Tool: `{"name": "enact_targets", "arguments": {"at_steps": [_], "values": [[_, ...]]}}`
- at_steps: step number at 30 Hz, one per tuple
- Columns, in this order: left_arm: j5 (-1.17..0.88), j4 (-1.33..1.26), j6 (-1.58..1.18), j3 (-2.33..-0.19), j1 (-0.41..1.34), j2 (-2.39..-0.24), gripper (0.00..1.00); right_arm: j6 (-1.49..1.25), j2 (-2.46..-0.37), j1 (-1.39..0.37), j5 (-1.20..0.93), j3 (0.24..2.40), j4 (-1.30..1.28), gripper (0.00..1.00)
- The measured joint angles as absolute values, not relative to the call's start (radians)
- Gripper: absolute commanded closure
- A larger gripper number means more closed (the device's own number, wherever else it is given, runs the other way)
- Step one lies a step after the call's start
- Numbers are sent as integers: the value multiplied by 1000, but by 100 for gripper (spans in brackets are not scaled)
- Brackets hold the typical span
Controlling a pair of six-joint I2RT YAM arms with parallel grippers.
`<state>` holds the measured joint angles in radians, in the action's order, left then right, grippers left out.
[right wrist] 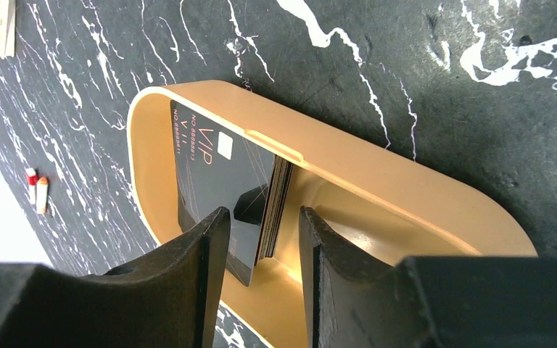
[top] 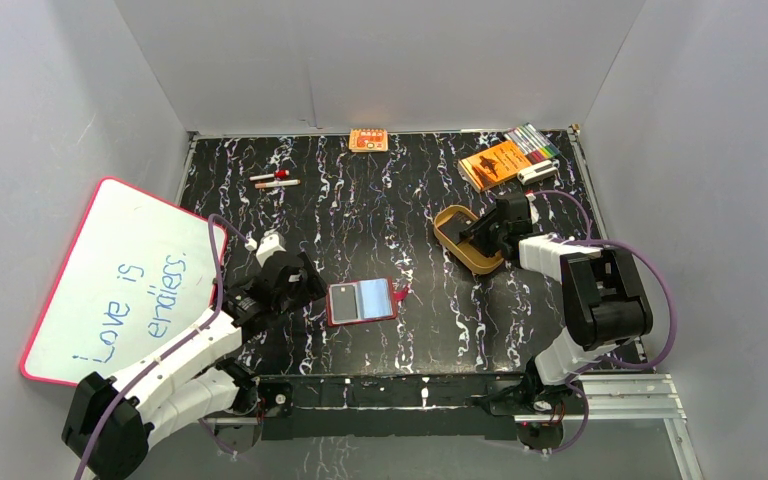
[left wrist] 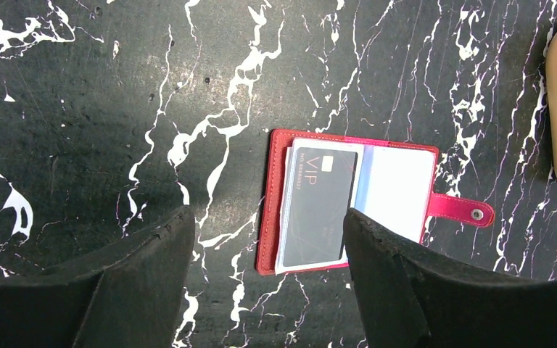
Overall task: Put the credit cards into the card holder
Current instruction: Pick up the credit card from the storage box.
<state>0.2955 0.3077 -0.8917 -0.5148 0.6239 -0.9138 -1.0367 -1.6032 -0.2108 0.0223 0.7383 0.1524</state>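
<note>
A black, white-veined tabletop point(top: 380, 220) carries the open red card holder point(top: 362, 301) near the middle of its near edge. A tan oval tray point(top: 477, 262) sits toward the right edge. An orange booklet point(top: 494, 163) and a marker pack point(top: 533, 142) lie in the far right corner. A small orange notepad point(top: 368, 140) lies at the far edge, and two short sticks point(top: 274, 180) lie toward the far left corner.

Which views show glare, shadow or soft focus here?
Top external: even light, sharp, no glare on the black white-veined tabletop. Left wrist: pale sheen on the tabletop left of the dark red folding card holder. Right wrist: warm reflection inside the tan oval tray; right pincer's fingers underexposed.
</note>
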Motion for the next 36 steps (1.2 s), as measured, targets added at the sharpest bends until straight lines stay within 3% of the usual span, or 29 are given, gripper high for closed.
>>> {"name": "enact_targets", "arguments": {"at_steps": [4,14,36], "values": [[295,304,-892,-514,624,-914,28,-1035,-1603,-210,18,738,152,53],[295,299,-894,-513,624,-914,28,-1023,-1604,-209,6,738,156,68],[284,292,-898,-500,624,-921,30,-1000,-1518,-203,0,721,157,89]]}}
